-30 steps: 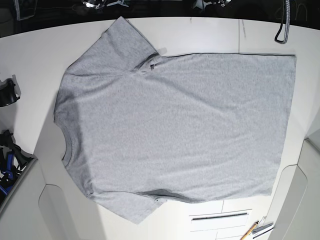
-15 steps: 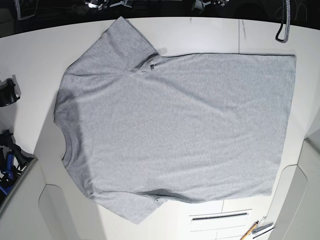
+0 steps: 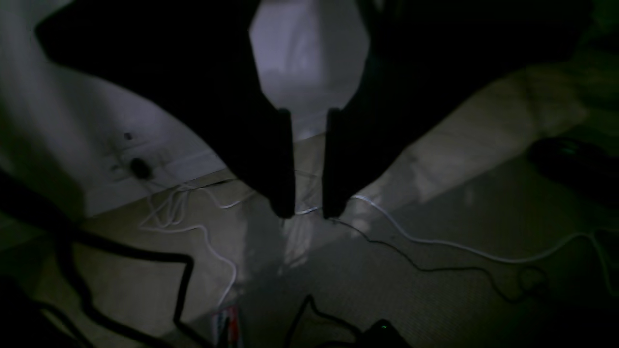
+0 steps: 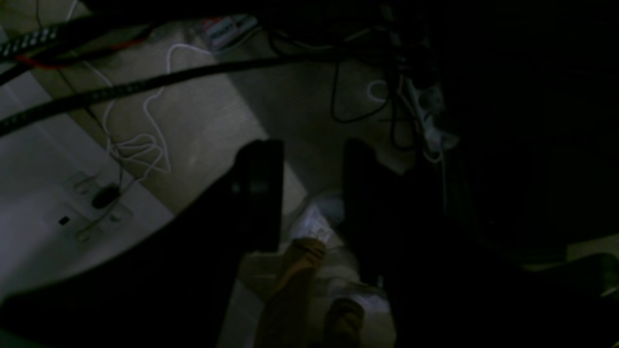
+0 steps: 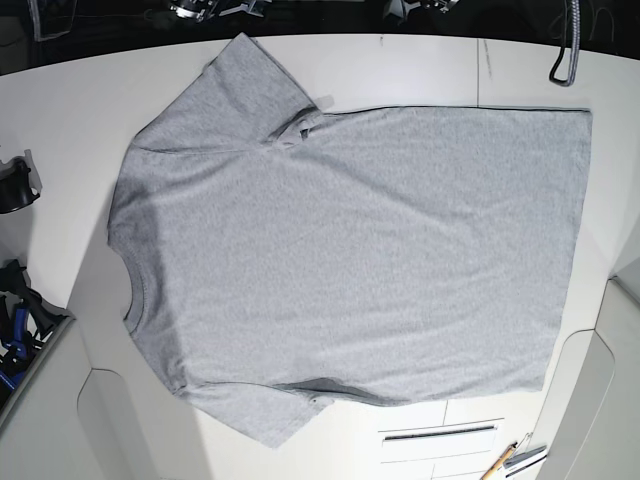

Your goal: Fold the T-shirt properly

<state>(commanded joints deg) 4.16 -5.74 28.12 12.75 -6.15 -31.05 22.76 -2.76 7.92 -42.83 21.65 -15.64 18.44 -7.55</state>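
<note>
the t-shirt [image 5: 350, 260] lies flat and unfolded, plain side up, on the white counter [image 5: 60, 110]. the left hand [image 3: 307, 212] and right hand [image 4: 309, 193] hang off the counter, narrowly parted and empty. risk: a single-layer pinch drags the cloth askew.

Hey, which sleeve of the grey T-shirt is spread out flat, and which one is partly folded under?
On the T-shirt, the sleeve at the top of the base view lies spread flat; the sleeve at the bottom edge is shorter, partly tucked under the body.
</note>
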